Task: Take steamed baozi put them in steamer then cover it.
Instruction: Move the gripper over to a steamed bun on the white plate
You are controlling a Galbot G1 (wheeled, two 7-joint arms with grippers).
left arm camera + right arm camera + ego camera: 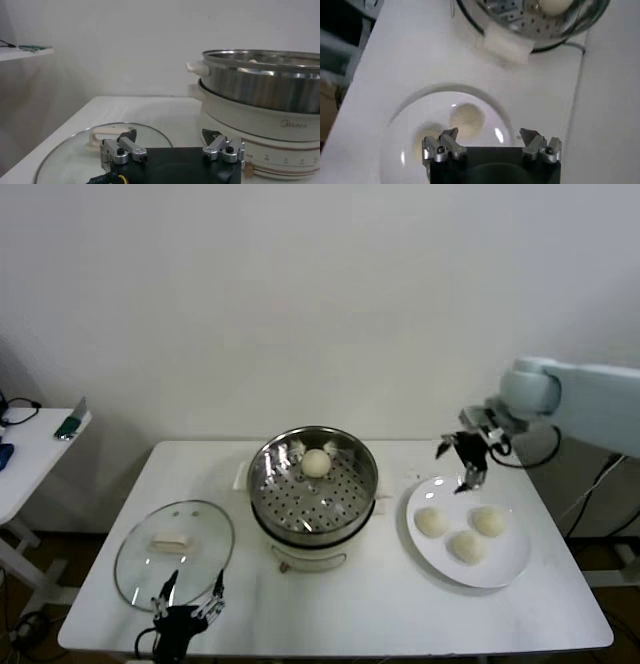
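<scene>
On the left, near the table's front edge, the left gripper (190, 594) hangs with its fingers wide and holding nothing, just at the near rim of the cover (174, 553), a round clear glass lid with a white bar handle lying flat on the smooth white table (330, 614). In the middle stands the steamer (313, 494), shiny steel with a perforated tray, and one round cream baozi (316, 463) sits at its far side. On the right, three smooth buns (466, 545) lie on a flat white plate (505, 569). The right gripper (463, 459) hovers above the plate's far edge, fingers wide, empty.
</scene>
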